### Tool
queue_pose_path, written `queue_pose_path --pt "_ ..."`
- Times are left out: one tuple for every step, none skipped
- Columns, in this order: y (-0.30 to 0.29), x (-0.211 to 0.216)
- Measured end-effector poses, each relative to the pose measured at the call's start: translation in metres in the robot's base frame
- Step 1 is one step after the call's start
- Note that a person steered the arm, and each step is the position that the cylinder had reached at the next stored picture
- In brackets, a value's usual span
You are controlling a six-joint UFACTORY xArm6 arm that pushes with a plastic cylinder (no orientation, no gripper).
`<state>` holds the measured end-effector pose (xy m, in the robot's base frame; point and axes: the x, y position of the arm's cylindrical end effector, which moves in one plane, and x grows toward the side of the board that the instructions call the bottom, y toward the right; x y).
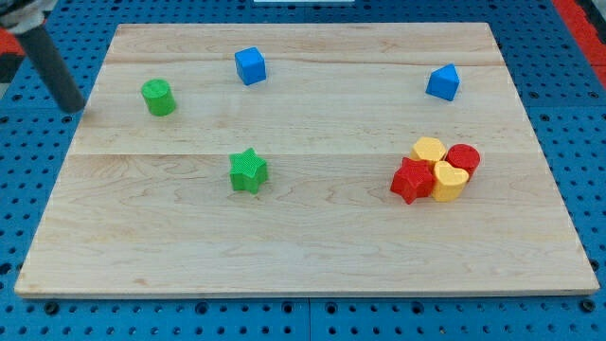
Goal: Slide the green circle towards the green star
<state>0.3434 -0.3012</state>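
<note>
My tip [72,106] sits left of the green circle [158,97], apart; no pincer exists. Best circle to its far-left side, then push toward the green star [248,170].

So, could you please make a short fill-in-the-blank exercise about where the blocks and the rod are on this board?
1. My tip is at the view's ____ of the green circle.
2. The green star lies nearer the view's ____ than the green circle.
3. The number of blue blocks on the wooden board is ____.
4. The red star touches the yellow ____.

Missing words: left; bottom; two; heart
</note>
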Motion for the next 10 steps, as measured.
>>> queue_pose_path --pt "0.047 -0.034" --pt "0.113 -0.023" --pt "0.14 0.02" --pt "0.142 0.029" --pt "0.117 0.027" --pt "0.07 0.02" --pt "0.072 0.046" --pt "0.098 0.048" --pt "0.121 0.054" --pt "0.147 0.074"
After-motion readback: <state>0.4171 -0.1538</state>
